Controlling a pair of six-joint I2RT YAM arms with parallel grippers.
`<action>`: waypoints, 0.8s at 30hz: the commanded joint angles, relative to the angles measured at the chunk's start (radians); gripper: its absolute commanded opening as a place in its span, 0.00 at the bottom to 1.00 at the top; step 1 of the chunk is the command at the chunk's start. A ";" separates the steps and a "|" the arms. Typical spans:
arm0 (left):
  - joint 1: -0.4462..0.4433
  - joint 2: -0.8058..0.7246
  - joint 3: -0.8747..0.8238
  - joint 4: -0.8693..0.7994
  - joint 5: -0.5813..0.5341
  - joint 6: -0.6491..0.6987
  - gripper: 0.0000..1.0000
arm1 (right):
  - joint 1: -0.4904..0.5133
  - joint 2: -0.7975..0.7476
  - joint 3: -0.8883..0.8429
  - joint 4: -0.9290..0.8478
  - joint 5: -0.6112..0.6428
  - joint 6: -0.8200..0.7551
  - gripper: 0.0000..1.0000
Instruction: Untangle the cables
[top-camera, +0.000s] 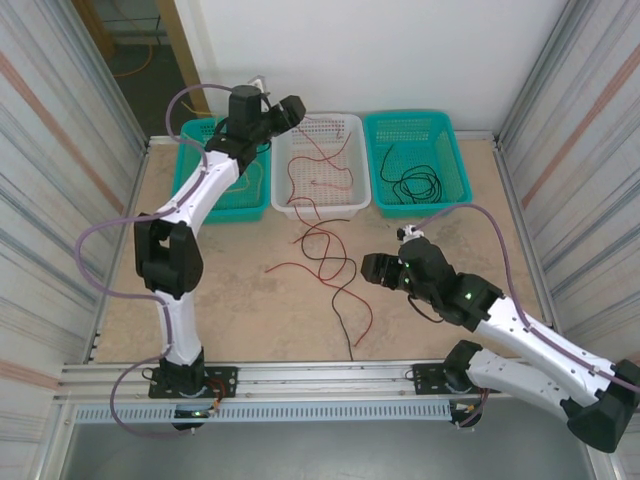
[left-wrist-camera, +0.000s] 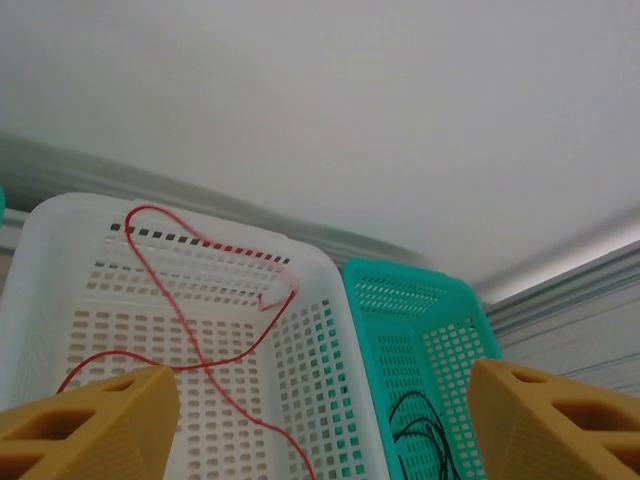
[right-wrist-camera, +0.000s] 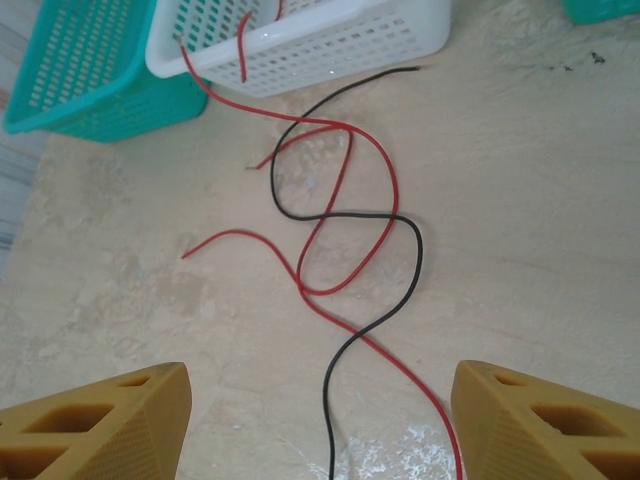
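Cables under inspection: a thin red wire (top-camera: 318, 250) and a thin black wire (top-camera: 342, 300), crossed over one another on the beige stone-look counter (top-camera: 230, 290) just in front of the white perforated plastic basket (top-camera: 345, 207).

- **Red wire:** one stretch lies inside the white basket. The rest hangs over its front rim and loops around the black wire (right-wrist-camera: 415, 260) at several crossings.
- **Second black wire:** a coiled one (top-camera: 415, 185) sits in the teal basket (top-camera: 455, 190) to the right of the white basket.
- **Left end effector:** it (top-camera: 290, 108) hangs above the back left corner of the white basket, fingers spread wide and holding nothing.
- **Right end effector:** it (top-camera: 372, 270) hovers over the counter, in front and to the right of the white basket, also wide open and empty.

Hazards noted:
- Nothing pins the red wire (right-wrist-camera: 345, 180). A pull on the black wire would likely drag the red length back out over the basket rim.
- Pulling either wire lengthwise may draw the crossings tight into a knot.
- The wires lie flat on the counter. A shallow pinch could miss them, and a deep one could scrape the fingers on the surface.
- A close of the fingers at a crossing could catch both wires at once.
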 joint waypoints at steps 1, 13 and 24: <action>0.000 -0.130 -0.036 -0.004 -0.016 0.079 0.75 | -0.024 0.050 0.001 -0.013 -0.027 0.000 0.69; -0.060 -0.710 -0.543 -0.093 0.022 0.208 0.65 | -0.045 0.379 0.115 -0.006 -0.048 -0.017 0.65; -0.078 -1.136 -0.893 -0.279 0.124 0.107 0.49 | -0.105 0.743 0.255 0.024 -0.138 -0.123 0.53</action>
